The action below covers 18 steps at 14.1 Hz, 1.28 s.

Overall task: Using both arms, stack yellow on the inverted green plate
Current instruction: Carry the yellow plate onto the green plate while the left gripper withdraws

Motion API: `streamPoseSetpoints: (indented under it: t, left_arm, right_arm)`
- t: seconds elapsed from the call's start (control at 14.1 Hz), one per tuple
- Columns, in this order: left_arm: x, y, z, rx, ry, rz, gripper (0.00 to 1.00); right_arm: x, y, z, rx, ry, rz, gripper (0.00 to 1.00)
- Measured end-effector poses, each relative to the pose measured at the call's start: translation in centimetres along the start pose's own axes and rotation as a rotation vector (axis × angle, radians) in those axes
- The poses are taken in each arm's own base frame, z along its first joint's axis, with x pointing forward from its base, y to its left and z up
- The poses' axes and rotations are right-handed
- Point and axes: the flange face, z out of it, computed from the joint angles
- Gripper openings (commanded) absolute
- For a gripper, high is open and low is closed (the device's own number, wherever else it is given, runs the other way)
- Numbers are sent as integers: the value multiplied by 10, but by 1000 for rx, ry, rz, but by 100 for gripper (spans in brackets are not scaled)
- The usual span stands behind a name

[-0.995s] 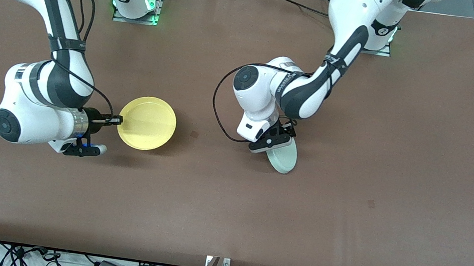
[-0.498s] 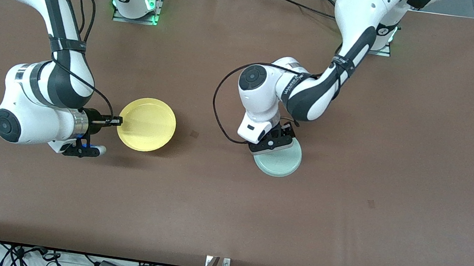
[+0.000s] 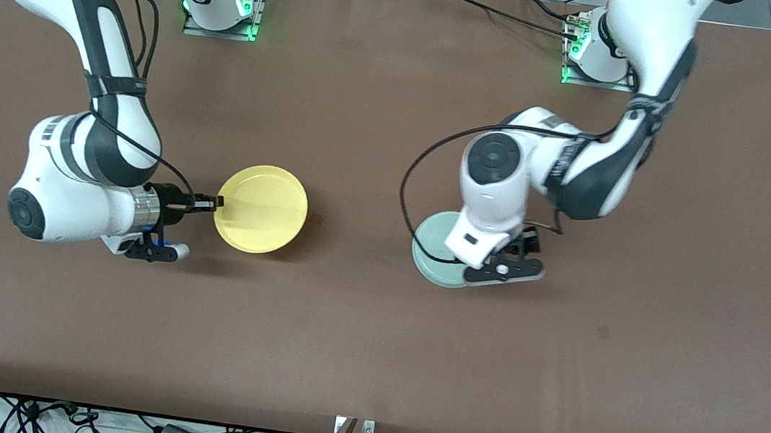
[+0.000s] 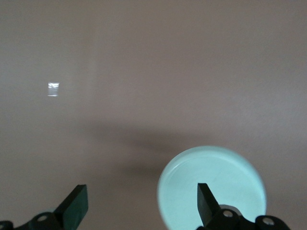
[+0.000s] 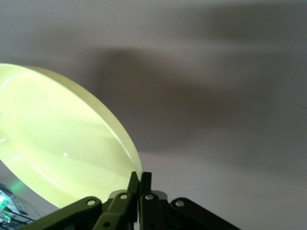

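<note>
In the front view, the green plate (image 3: pixel 434 247) lies flat on the table (image 3: pixel 369 360) toward the left arm's end, bottom up by the look of it, with the left gripper (image 3: pixel 504 271) over its edge. The right gripper (image 3: pixel 213 204) pinches the rim of the yellow plate (image 3: pixel 261 209), which hangs level above the table toward the right arm's end, well apart from the green one.

In the left wrist view, the left gripper (image 4: pixel 141 205) stands spread wide and empty, the green plate (image 4: pixel 212 187) resting on the table below one finger (image 4: pixel 205 203) (so the flip looks done).

In the right wrist view, the right gripper's fingers (image 5: pixel 139 184) are pressed together on the yellow plate (image 5: pixel 62 148) at its rim.

The step in hand seems to be the carry. Next, the left arm should clear away, and the yellow plate must travel over the green plate, centred, then be lowered level before release.
</note>
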Motion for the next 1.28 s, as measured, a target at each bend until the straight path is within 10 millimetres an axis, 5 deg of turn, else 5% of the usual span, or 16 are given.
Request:
streamPoseSetpoints:
  t: [0.28,0.71,0.92,1.28]
  left_arm:
    - [10,-87,-51,-99,-74,130,100]
    - [-30,-221,-106,-137,-84,275,100]
    - [-32,-258,-121,-173,-102,293,100]
    - [-18,-288,-135,-189,-93,283,100]
  right_arm:
    - [9,-44,37,74,11,84,0]
    - [11,-154,107,125,54,185,0]
    - [21,-201,137,134,76,233,0]
    - [17,-269,185,158,128,300,0]
